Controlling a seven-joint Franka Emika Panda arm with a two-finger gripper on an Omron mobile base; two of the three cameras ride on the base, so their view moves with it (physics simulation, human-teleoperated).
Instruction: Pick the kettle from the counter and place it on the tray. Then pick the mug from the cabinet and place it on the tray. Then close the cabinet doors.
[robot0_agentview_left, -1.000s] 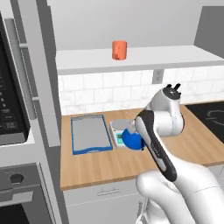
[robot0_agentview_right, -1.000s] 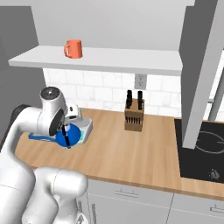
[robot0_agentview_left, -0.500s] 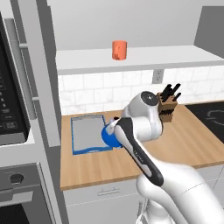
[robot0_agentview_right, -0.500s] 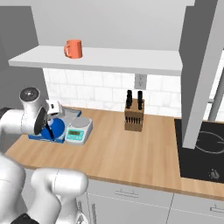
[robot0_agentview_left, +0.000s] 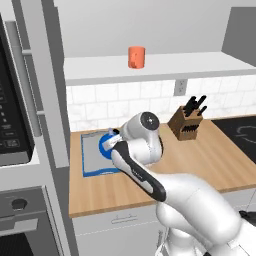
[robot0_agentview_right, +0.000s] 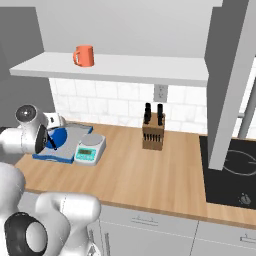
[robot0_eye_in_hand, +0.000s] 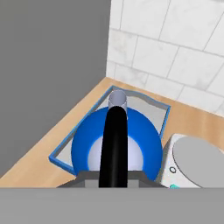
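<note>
Pinching the black arched handle of the blue kettle (robot0_eye_in_hand: 116, 142), the tool (robot0_eye_in_hand: 114, 175) holds it above the blue-rimmed tray (robot0_eye_in_hand: 63, 151) at the counter's (robot0_agentview_left: 200, 160) far left end; whether the kettle touches the tray I cannot tell. In the hand view a white kitchen scale (robot0_eye_in_hand: 192, 164) sits at the kettle's 3 o'clock, just beside the tray. An orange mug (robot0_agentview_right: 84, 55) stands on the cabinet shelf (robot0_agentview_right: 130, 67), at 12 o'clock above the counter. A knife block (robot0_agentview_right: 153, 132) rests mid-counter by the tiles.

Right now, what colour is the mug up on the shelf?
Orange mug, clearest in the right base view.
</note>
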